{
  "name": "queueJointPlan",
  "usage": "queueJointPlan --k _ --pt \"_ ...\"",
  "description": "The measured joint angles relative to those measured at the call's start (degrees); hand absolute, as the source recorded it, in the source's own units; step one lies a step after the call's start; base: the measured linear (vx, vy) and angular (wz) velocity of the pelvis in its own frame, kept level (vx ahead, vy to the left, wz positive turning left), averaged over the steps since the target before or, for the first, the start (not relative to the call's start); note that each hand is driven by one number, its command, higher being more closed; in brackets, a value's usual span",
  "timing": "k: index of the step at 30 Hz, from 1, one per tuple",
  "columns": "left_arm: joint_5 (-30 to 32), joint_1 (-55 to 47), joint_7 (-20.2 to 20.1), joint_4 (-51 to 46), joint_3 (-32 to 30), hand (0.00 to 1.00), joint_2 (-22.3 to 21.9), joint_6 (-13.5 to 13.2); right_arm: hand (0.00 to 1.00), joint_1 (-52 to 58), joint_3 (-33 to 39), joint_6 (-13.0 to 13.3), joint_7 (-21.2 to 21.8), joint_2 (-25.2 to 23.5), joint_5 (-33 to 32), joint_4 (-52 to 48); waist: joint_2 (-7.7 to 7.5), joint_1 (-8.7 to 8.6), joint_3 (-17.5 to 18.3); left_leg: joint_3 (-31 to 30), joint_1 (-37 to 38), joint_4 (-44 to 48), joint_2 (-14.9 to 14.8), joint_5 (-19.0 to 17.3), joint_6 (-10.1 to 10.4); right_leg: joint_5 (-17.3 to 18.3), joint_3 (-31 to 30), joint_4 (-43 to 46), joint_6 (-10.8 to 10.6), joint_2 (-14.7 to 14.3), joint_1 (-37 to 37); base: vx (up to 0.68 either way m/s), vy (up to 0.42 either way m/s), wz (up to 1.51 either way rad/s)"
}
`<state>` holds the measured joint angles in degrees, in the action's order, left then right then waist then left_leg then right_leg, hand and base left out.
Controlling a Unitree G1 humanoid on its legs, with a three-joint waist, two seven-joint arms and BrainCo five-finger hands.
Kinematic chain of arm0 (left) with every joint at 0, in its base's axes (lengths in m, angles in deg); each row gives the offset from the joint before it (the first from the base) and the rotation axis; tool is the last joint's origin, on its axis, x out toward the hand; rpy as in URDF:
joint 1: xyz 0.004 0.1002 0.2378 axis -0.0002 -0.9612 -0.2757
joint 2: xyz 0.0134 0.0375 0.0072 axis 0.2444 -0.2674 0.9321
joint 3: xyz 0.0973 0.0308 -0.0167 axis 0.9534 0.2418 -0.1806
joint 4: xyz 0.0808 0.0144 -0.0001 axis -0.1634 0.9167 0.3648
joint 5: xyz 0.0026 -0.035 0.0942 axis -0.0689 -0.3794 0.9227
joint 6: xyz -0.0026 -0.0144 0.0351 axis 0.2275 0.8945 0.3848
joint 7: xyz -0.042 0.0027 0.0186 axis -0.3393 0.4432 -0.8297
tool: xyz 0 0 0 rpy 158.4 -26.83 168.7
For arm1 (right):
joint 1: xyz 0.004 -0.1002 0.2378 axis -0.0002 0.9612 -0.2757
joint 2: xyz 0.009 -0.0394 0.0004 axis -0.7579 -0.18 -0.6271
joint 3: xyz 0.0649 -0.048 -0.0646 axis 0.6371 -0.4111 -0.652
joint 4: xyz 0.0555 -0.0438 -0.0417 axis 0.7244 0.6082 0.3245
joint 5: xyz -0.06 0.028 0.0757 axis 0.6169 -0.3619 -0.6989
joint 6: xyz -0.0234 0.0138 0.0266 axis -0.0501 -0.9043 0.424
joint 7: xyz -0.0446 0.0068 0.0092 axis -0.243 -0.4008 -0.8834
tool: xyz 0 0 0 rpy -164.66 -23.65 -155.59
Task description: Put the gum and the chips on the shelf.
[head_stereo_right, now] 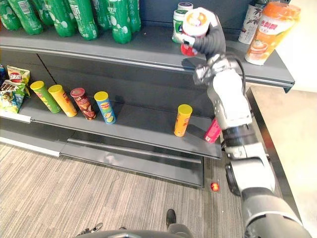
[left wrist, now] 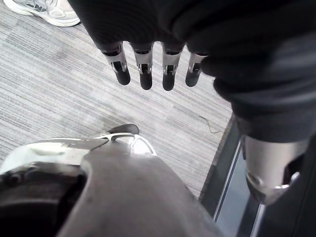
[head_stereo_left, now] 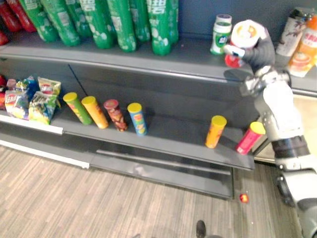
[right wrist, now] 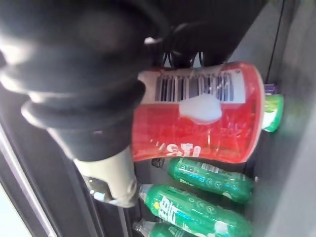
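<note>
Right hand [head_stereo_right: 212,42] raised, clutching the gum [right wrist: 207,123]; left hand [left wrist: 144,64] hangs, fingers straight.

Right arm [head_stereo_right: 232,106], right of frame: silver-grey shells, black joint bands. Right hand [head_stereo_right: 212,43]: dark ribbed cover. Left hand [left wrist: 148,24]: silver fingers [left wrist: 144,61], dark tips.

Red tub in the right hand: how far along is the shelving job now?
Not yet done: a green-white bottle stands on the top shelf, chip cans on the lower shelf. In hand: the right hand grips the red tub, tilted, at the top shelf beside that bottle. Left: set it down and release. The left hand hangs open above the floor.
</note>
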<state>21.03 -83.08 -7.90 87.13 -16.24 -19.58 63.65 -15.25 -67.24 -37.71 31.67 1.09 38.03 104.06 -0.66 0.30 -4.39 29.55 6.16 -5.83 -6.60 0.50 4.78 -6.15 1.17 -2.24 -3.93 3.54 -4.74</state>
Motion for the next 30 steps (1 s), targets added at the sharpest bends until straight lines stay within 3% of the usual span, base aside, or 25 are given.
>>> queueJointPlan --k 5,13,30 --pt "-0.64 0.2 -0.1 -0.02 0.67 0.0 0.23 0.1 1.0 -7.31 -3.59 -1.44 0.47 -0.15 -0.66 7.32 -0.24 0.31 0.0 0.03 -0.15 0.01 -0.14 0.0 0.01 -0.15 -0.07 -0.32 0.13 -0.19 0.0 0.0 0.0 0.0" --pt "-0.68 0.67 -0.09 -0.04 0.91 0.0 0.13 0.92 1.0 -10.12 -2.75 -3.57 0.8 -3.46 -0.62 16.11 -0.29 0.86 -0.05 -0.07 -0.39 0.01 -0.35 0.06 0.12 -0.17 0.09 -0.54 0.14 -0.39 -0.06 0.0 0.0 0.0" --pt "-0.66 1.21 0.0 -1.15 0.85 0.0 0.05 1.18 1.0 -10.25 1.16 -4.88 1.99 -5.81 0.41 18.77 -0.89 1.05 -1.43 -0.22 -0.48 0.05 -0.39 0.09 0.15 -0.17 0.35 -0.66 0.14 -0.43 -0.04 0.0 -0.003 0.01"
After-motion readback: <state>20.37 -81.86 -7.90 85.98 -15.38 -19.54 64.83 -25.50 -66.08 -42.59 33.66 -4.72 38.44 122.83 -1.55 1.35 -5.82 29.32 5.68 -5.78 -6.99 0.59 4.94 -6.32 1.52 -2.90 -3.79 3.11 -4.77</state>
